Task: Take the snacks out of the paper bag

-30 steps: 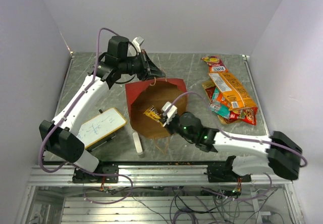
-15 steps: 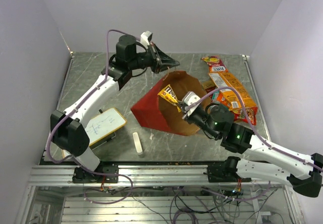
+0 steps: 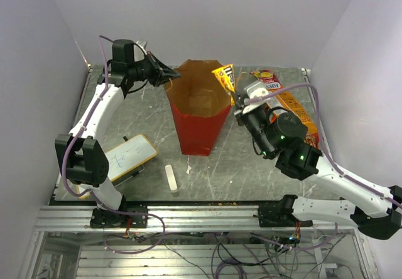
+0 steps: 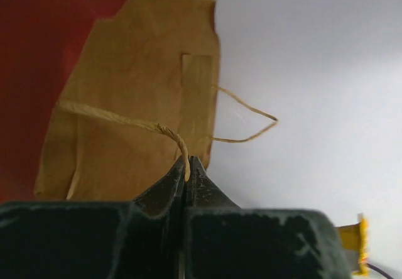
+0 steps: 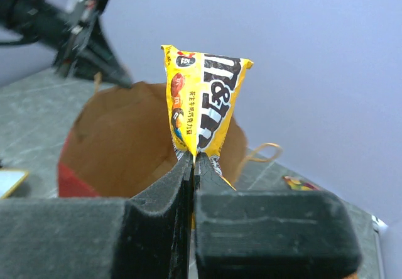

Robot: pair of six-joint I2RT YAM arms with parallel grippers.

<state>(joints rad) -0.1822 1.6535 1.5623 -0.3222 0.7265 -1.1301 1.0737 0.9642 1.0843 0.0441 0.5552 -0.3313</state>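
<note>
The paper bag (image 3: 196, 123) stands upright mid-table, red outside, brown inside, its mouth open upward. My left gripper (image 3: 171, 76) is at the bag's left rim, shut on a twisted tan handle (image 4: 119, 120). My right gripper (image 3: 238, 96) hangs above the bag's right rim, shut on the lower edge of a yellow snack packet (image 3: 224, 77) that is clear of the bag. In the right wrist view the packet (image 5: 204, 106) stands up from the closed fingers, with the bag (image 5: 119, 147) behind. Several other snacks (image 3: 287, 112) lie piled at the right. I see no packet on the visible part of the bag's floor.
A small whiteboard (image 3: 126, 156) lies at the front left, and a white eraser bar (image 3: 171, 178) lies in front of the bag. Walls close off the left, back and right sides of the table (image 3: 232, 172).
The bag went from lying tilted to standing upright as my left gripper pulled its handle back and left. My right gripper drew the yellow packet out of the bag, up and to the right.
</note>
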